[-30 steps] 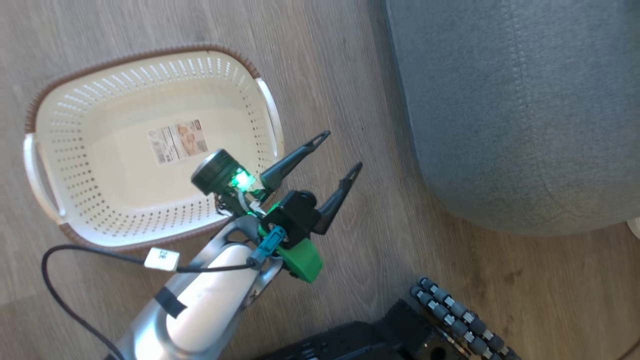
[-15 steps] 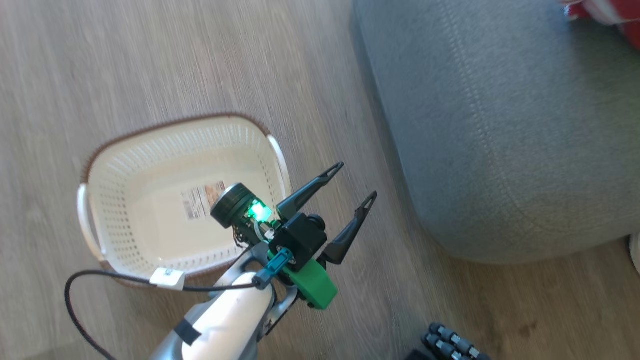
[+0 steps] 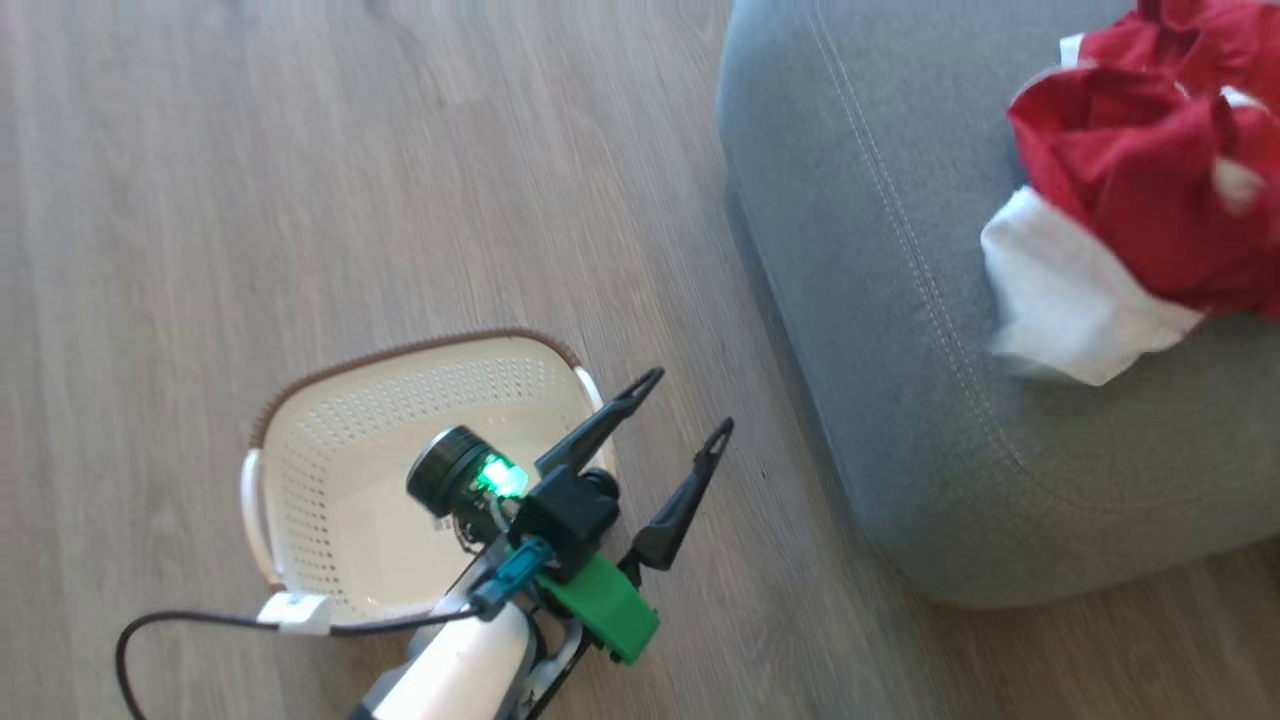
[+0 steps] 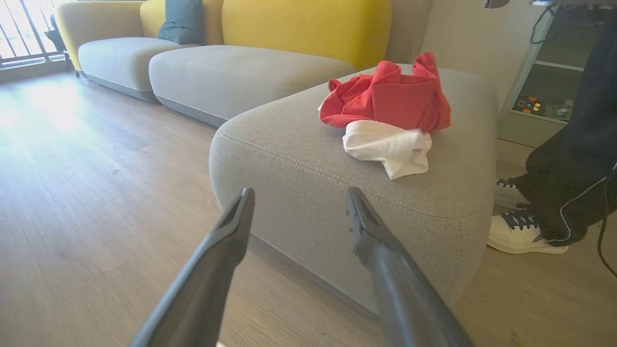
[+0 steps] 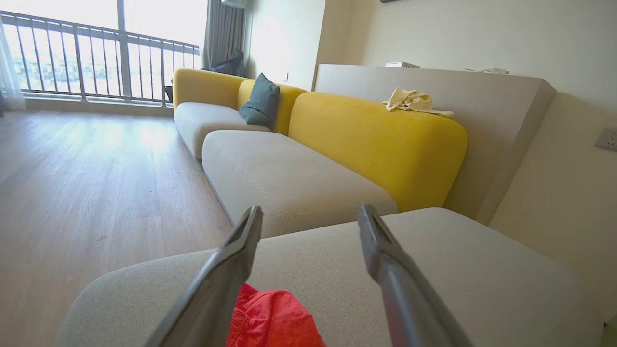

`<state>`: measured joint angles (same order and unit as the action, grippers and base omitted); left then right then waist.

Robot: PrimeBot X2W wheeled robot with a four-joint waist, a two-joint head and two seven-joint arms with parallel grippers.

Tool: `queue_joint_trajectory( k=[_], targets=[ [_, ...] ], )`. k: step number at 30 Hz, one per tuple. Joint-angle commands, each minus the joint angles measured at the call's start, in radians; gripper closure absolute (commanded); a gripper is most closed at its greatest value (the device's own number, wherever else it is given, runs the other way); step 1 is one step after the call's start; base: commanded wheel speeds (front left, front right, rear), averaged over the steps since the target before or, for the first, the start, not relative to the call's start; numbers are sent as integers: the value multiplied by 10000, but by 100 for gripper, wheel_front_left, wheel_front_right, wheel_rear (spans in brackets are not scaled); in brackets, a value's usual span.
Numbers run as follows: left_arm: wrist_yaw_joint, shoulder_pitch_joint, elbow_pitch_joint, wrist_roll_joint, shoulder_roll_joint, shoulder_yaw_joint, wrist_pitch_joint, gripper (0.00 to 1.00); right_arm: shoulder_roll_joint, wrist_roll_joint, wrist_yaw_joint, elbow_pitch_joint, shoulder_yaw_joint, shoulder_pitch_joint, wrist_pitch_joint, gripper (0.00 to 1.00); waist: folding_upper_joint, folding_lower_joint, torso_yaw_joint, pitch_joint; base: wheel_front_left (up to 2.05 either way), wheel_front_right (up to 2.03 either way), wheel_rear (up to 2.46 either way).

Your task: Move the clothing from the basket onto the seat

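As crumpled clothing (image 3: 1130, 170) tops the seat (image 3: 900, 400), left gripper (image 3: 690, 402) and right gripper (image 5: 311, 210) gape empty.

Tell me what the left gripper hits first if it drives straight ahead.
Probably the seat, on its side wall under the stitched edge; the left gripper aims lower than the clothing on top. Depth is unclear.

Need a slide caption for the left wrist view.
Left gripper open and empty, facing the grey seat where the red and white clothing lies.
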<state>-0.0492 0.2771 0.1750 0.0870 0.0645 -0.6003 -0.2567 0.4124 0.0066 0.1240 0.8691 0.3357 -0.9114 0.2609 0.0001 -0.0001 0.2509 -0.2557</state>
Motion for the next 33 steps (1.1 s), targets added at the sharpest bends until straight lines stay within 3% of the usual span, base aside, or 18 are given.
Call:
queue_joint_trajectory(
  k=[1,6,16,24,29,33],
  targets=[
    [47,-32,-445,88,-135,446,-51,0,141,314,67,-748,-290,358,9,0,-1,1,-260,434,0,0,0],
    [225,-535,-811,408,-140,869,-51,0,83,1274,67,-2834,-638,1637,9,0,-1,1,-733,1104,0,0,0],
    [409,-1211,-1211,681,-142,1805,-51,0,-101,2164,67,-5696,-1679,3365,9,0,-1,1,-1621,1771,0,0,0],
    [710,-1525,-1572,808,-142,2505,-51,0,-446,2744,67,-7307,-2439,4910,9,0,-1,1,-2308,2039,0,0,0],
    [1377,-1732,-1642,916,-142,3001,-51,0,-805,3151,67,-8044,-2964,6238,9,0,-1,1,-2807,2220,0,0,0],
    [2270,-1968,-1573,825,-142,3491,-51,0,-1348,3368,67,-8005,-3053,6971,9,0,-1,1,-3008,2297,0,0,0]
  ],
)
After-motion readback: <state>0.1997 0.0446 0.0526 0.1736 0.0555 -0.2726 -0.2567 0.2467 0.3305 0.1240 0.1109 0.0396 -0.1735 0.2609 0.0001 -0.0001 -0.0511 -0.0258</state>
